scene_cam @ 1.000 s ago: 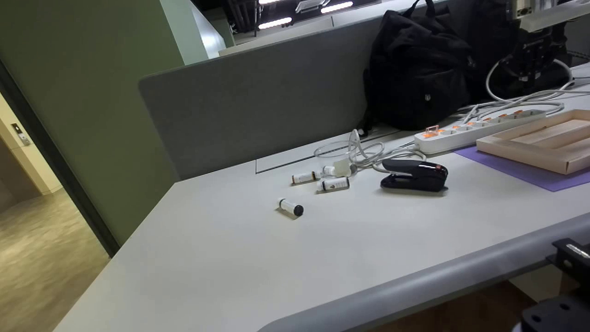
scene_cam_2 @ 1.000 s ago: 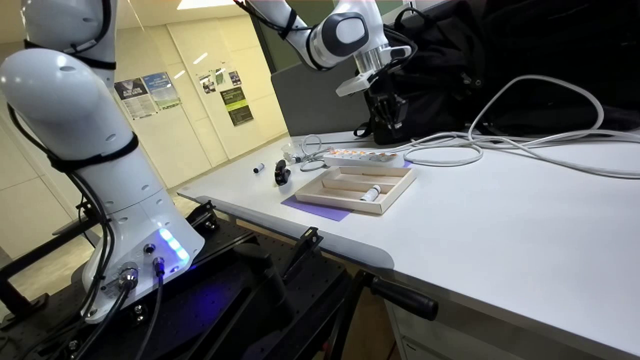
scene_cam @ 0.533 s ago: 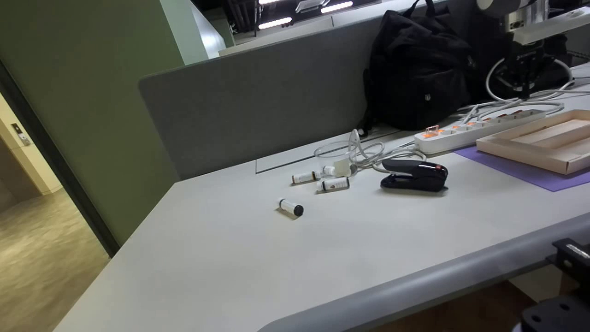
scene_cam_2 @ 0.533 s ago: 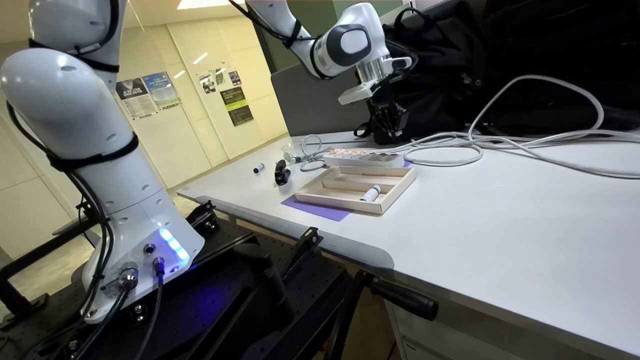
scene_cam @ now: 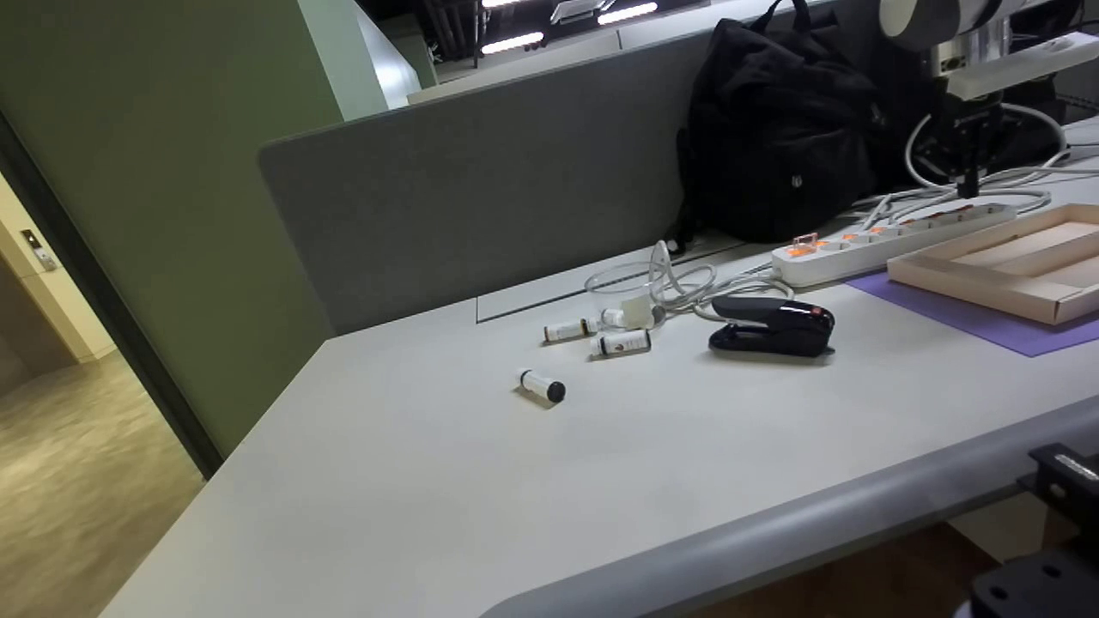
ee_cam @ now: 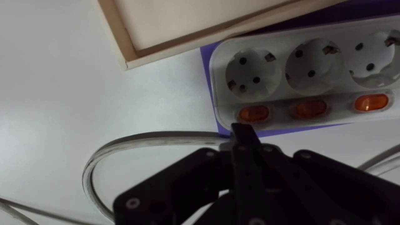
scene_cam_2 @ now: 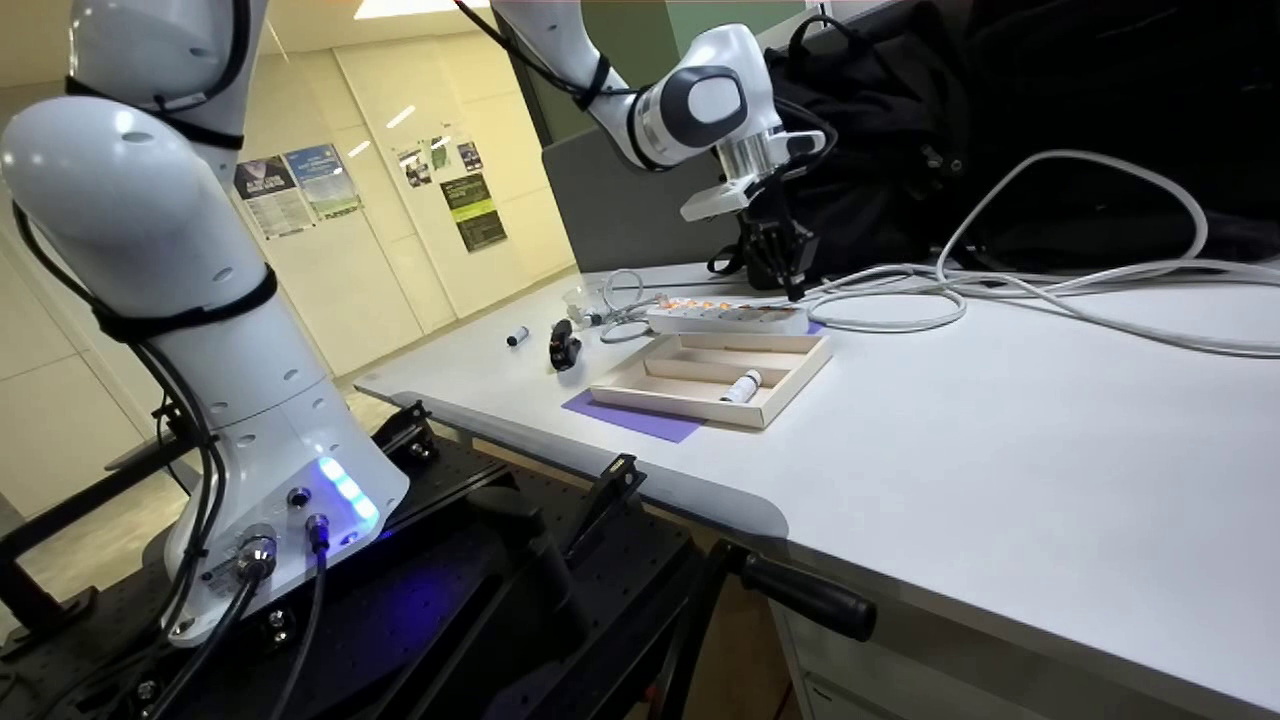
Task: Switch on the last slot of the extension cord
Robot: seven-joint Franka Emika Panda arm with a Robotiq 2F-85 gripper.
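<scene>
The extension cord, a long white power strip, lies on the desk in both exterior views [scene_cam: 824,270] [scene_cam_2: 725,322]. In the wrist view, its end section [ee_cam: 282,89] shows round sockets and a row of orange switches. The end slot's orange switch [ee_cam: 253,113] lies just beyond my fingertips. My gripper [ee_cam: 245,129] is shut with nothing between its fingers, pointing down. It also shows above that end of the strip in both exterior views [scene_cam: 968,187] [scene_cam_2: 795,290]. Whether the fingertips touch the strip cannot be told. Whether the end switch is lit is unclear.
A wooden tray [scene_cam_2: 660,400] on a purple sheet [scene_cam_2: 640,420] lies beside the strip, with a small bottle [scene_cam_2: 742,386] in it. White cables [ee_cam: 150,137] loop near the strip's end. A black backpack [scene_cam: 781,137], a stapler [scene_cam: 773,328] and several small bottles [scene_cam: 622,343] are around.
My gripper has come down toward the end of the strip and shifted slightly left in an exterior view. The switches near it look darker. The strip and other objects have not moved.
</scene>
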